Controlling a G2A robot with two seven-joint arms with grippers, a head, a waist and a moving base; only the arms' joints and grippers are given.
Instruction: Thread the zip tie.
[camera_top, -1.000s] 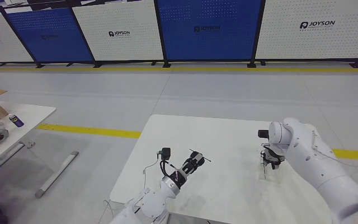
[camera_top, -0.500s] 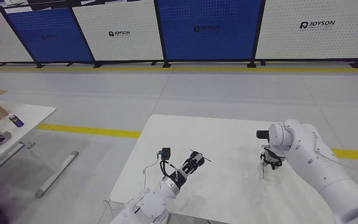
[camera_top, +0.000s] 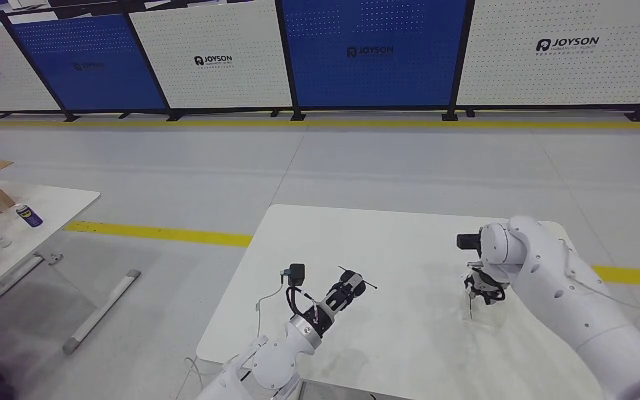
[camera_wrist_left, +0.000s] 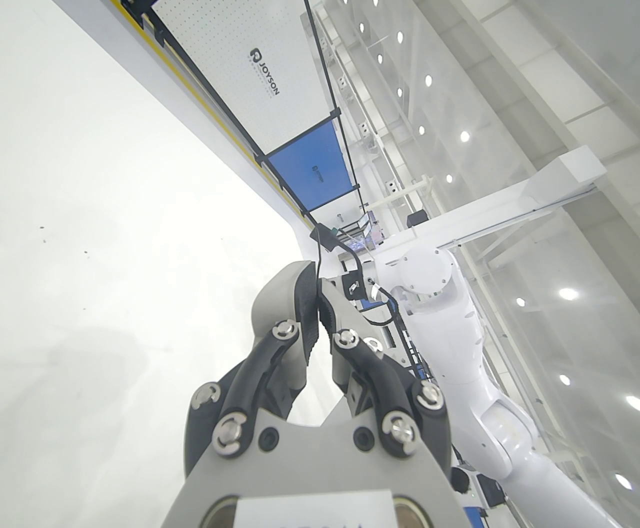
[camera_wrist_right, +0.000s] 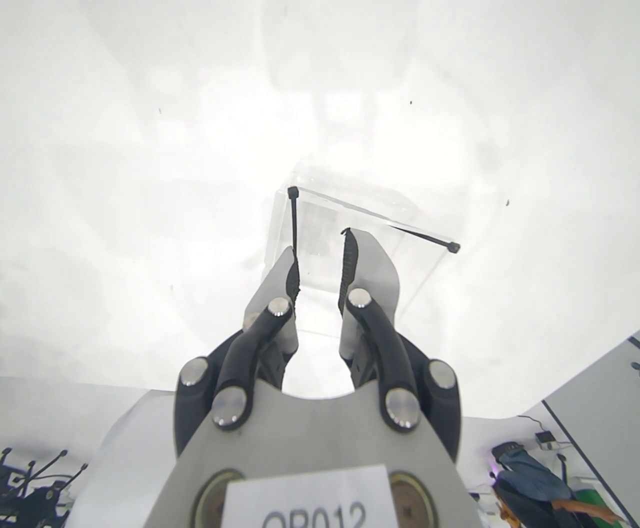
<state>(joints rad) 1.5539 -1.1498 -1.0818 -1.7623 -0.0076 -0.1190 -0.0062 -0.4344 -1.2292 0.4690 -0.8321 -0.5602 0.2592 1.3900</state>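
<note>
My left gripper (camera_top: 349, 290) (camera_wrist_left: 318, 282) is over the table's front left part, shut on a black zip tie (camera_top: 358, 279) whose head (camera_wrist_left: 323, 237) sticks out past the fingertips. My right gripper (camera_top: 484, 287) (camera_wrist_right: 320, 245) is open over a clear plastic box (camera_wrist_right: 350, 210) near the table's right side. Two more black zip ties lie on that box. One (camera_wrist_right: 293, 220) runs from its head at a box corner up to the tip of one finger (camera_wrist_right: 290, 272). The other (camera_wrist_right: 425, 238) lies along the far edge. In the top view a thin black tie (camera_top: 469, 304) shows just below the right gripper.
The white table (camera_top: 400, 250) is bare around both arms. Blue and white pegboard panels (camera_top: 375, 50) stand across the floor behind it. A second table (camera_top: 40, 205) with a small can is at the far left.
The right arm has shifted slightly to the left over the box. The left arm has kept still with its zip tie.
</note>
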